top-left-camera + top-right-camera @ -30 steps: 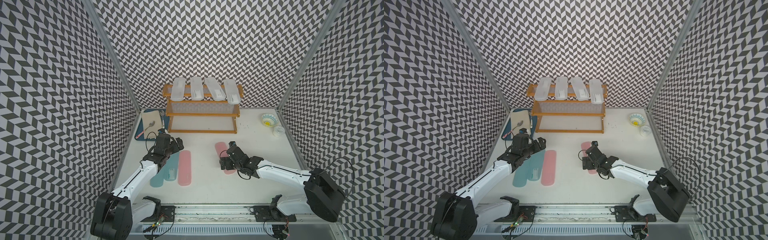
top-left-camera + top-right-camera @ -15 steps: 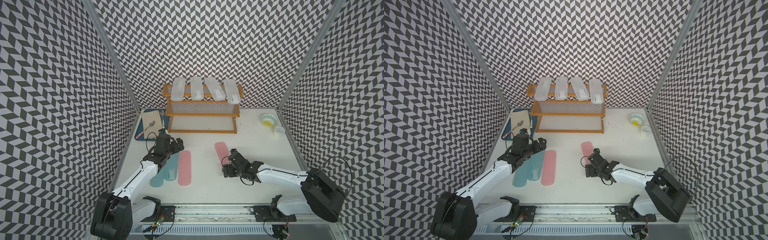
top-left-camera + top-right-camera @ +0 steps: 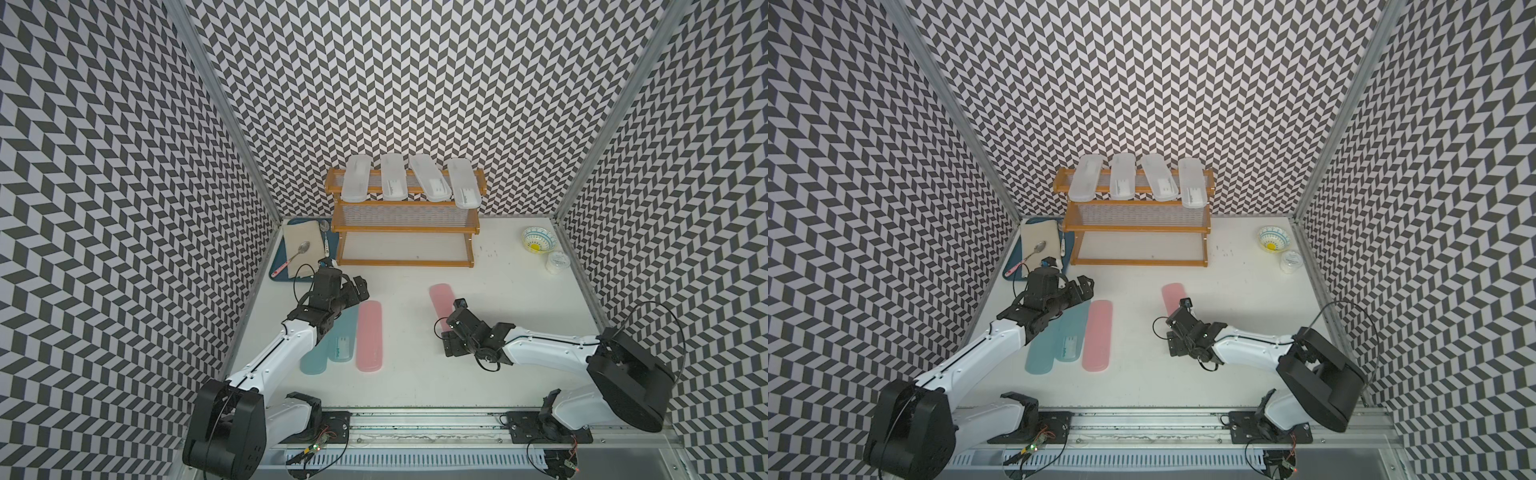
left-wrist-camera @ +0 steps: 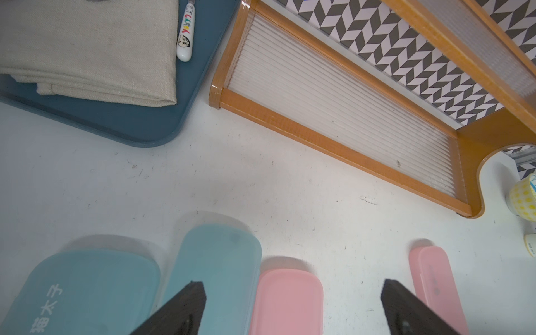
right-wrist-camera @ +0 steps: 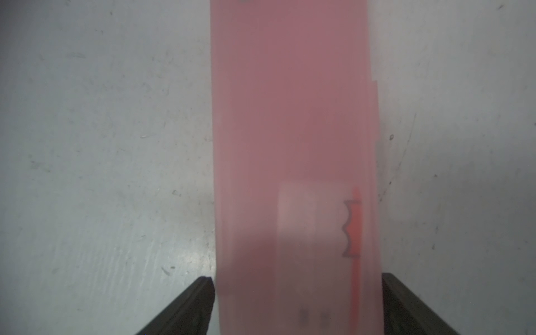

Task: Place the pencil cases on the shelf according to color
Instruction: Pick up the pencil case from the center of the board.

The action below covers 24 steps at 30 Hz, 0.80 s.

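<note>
The left claw (image 4: 291, 286) stands open over a teal pencil case (image 4: 220, 261) and a pink pencil case (image 4: 290, 301), the shelf (image 4: 333, 95) beyond.

Top pair overlooks table (image 3: 415, 291); wrist cameras seemingly near.

You're looking at walls (image 3: 415, 83) in a black-and-white chevron pattern and a white tabletop (image 3: 415, 386) with grey scuffs. Your shelf (image 3: 405, 262) has an orange-brown frame and pale ribbed tiers. You have frosted white cases (image 3: 354, 178), teal cases (image 4: 95, 284) with white lettering, and pink cases (image 3: 369, 336). Your tray (image 4: 130, 124) is dark blue, the cloth (image 4: 87, 52) beige, the spoon (image 3: 289, 260) silver with a pink handle, the bowl (image 3: 538, 240) white with blue and yellow marks
</note>
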Each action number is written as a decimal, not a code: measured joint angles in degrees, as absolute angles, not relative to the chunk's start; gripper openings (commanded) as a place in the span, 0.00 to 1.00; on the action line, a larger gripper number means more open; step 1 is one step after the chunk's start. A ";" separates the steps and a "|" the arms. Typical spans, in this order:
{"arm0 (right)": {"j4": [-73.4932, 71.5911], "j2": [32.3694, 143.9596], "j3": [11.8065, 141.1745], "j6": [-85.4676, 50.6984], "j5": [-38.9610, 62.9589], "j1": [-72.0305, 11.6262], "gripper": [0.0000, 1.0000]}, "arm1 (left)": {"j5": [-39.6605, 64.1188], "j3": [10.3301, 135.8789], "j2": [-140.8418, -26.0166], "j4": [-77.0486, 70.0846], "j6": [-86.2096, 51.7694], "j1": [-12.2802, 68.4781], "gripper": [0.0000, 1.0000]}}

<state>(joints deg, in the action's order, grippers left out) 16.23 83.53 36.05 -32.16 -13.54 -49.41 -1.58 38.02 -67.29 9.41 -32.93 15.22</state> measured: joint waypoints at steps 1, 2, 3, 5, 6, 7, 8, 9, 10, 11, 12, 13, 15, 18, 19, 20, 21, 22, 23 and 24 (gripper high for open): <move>16.19 83.55 36.01 -32.40 -13.69 -49.45 0.84 | -1.56 38.02 -67.29 9.41 -32.93 15.22 0.99; 15.97 83.55 35.86 -32.62 -13.91 -49.47 0.81 | -1.56 38.02 -67.29 9.41 -32.93 15.22 1.00; 15.62 83.53 35.62 -32.75 -14.20 -49.52 0.79 | -1.56 38.02 -67.29 9.41 -32.93 15.22 1.00; 14.79 83.22 35.00 -33.34 -15.00 -49.80 0.75 | -1.56 38.02 -67.29 9.41 -32.93 15.22 0.99; 14.37 82.94 34.63 -33.71 -15.31 -49.93 0.73 | -1.56 38.02 -67.29 9.41 -32.95 15.22 0.99; 14.02 82.56 34.24 -34.09 -15.57 -50.04 0.71 | -1.56 38.04 -67.29 9.41 -32.93 15.22 1.00; 13.80 82.02 33.69 -34.39 -15.94 -50.15 0.68 | -1.56 38.04 -67.29 9.41 -32.93 15.22 0.99; 13.76 81.43 33.23 -34.65 -16.14 -50.19 0.65 | -1.56 38.04 -67.29 9.41 -32.93 15.22 0.99; 13.91 80.66 32.73 -35.03 -16.16 -50.24 0.64 | -1.56 38.04 -67.29 9.43 -32.93 15.22 1.00; 14.39 79.77 32.18 -35.27 -16.29 -50.30 0.62 | -1.56 38.06 -67.29 9.41 -32.93 15.22 1.00; 14.92 79.02 31.79 -35.46 -16.45 -50.35 0.61 | -1.56 38.09 -67.29 9.43 -32.93 15.22 1.00; 15.62 77.97 31.44 -35.64 -16.73 -50.39 0.61 | -1.52 38.17 -67.31 9.43 -32.93 15.22 1.00; 16.80 75.99 31.22 -35.92 -17.30 -50.41 0.60 | -1.26 38.59 -67.51 9.41 -32.93 15.31 0.99; 17.98 72.71 31.46 -36.10 -18.46 -50.43 0.60 | -0.97 39.97 -68.40 9.45 -32.95 15.75 0.99; 18.48 71.75 31.75 -36.07 -18.81 -50.43 0.60 | -0.93 40.47 -68.73 9.41 -32.95 16.03 1.00; 18.85 71.11 32.14 -36.07 -19.14 -50.46 0.61 | -0.89 40.77 -68.93 9.26 -32.93 16.25 1.00; 19.31 70.52 32.80 -36.01 -19.59 -50.43 0.61 | -0.82 41.04 -69.06 9.13 -32.93 16.53 1.00; 19.55 70.15 33.61 -35.81 -19.92 -50.37 0.61 | -0.75 41.12 -69.14 8.86 -32.93 16.86 1.00; 19.66 69.97 34.41 -35.57 -20.05 -50.15 0.61 | -0.73 41.17 -69.21 8.80 -32.91 16.99 1.00; 19.84 69.91 35.55 -35.11 -20.16 -49.87 0.61 | -0.69 41.21 -69.38 8.75 -32.86 17.21 1.00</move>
<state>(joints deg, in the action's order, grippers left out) 19.84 69.91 35.55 -35.11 -20.16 -49.87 -0.69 41.21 -69.38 8.75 -32.86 17.21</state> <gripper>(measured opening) 0.762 0.993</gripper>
